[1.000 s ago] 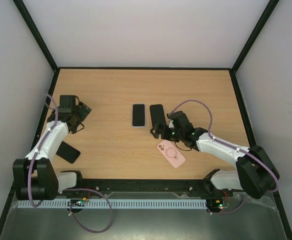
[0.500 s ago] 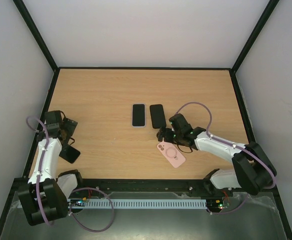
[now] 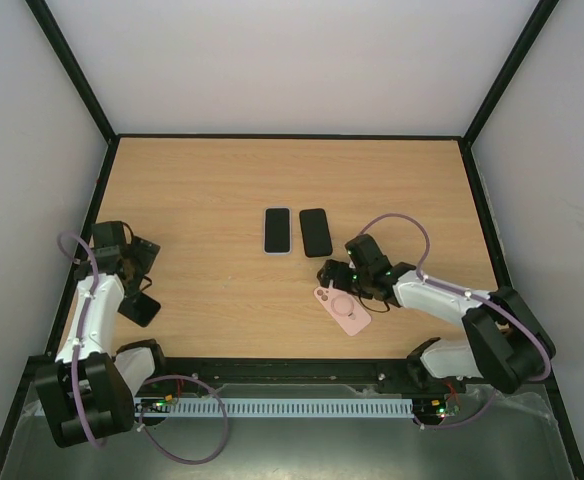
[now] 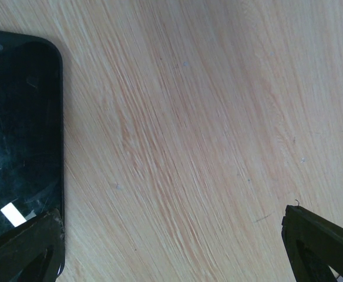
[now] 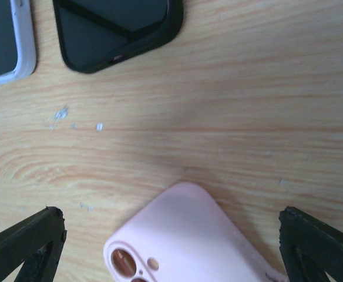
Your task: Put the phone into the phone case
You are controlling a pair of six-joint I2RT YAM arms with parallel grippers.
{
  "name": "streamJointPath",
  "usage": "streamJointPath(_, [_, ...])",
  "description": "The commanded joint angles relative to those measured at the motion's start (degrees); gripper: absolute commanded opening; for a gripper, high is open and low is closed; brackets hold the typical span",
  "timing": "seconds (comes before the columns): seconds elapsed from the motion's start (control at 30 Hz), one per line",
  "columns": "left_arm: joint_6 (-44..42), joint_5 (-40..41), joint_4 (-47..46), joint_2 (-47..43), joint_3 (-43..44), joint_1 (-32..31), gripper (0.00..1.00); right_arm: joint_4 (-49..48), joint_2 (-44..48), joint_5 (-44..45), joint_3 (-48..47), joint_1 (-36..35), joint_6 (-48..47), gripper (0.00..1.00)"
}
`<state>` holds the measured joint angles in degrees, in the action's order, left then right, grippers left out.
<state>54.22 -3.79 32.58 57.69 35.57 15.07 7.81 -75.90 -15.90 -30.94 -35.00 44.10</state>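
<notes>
A pink phone case (image 3: pixel 342 308) lies back-up on the table near the right arm; its camera-hole end shows in the right wrist view (image 5: pixel 189 241). My right gripper (image 3: pixel 330 278) is open and empty, hovering over that end (image 5: pixel 171 252). A black phone (image 3: pixel 139 307) lies screen-up at the near left, and its corner shows in the left wrist view (image 4: pixel 19 135). My left gripper (image 3: pixel 137 285) is open and empty just beside it (image 4: pixel 171 252), one finger (image 4: pixel 24 249) over the phone's corner.
A phone in a white case (image 3: pixel 277 230) and a black-rimmed phone or case (image 3: pixel 315 232) lie side by side at the table's middle; both show at the top of the right wrist view, the white one (image 5: pixel 4 41) and the black one (image 5: pixel 118 23). Black frame rails (image 3: pixel 272 136) border the table.
My left arm swung from the back left toward the black phone at the near left, then settled. My right gripper drew back from the black-rimmed item toward the pink case.
</notes>
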Motion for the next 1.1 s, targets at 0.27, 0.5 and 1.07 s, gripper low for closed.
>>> streamJointPath(0.27, [-2.64,-5.27,-1.79,0.56,-2.08,-3.81,1.0,0.71,2.01,-12.72,4.87,-1.85,2.91,0.98])
streamJointPath(0.5, [-2.65,-6.56,-4.91,3.74,-2.06,-13.2,1.0,1.76,-0.02,-10.63,3.56,-7.9,3.41,0.98])
streamJointPath(1.07, [-8.41,-16.28,-12.27,5.29,-3.2,-20.43,1.0,18.53,1.5,6.88,-6.32,-13.94,-7.52,0.97])
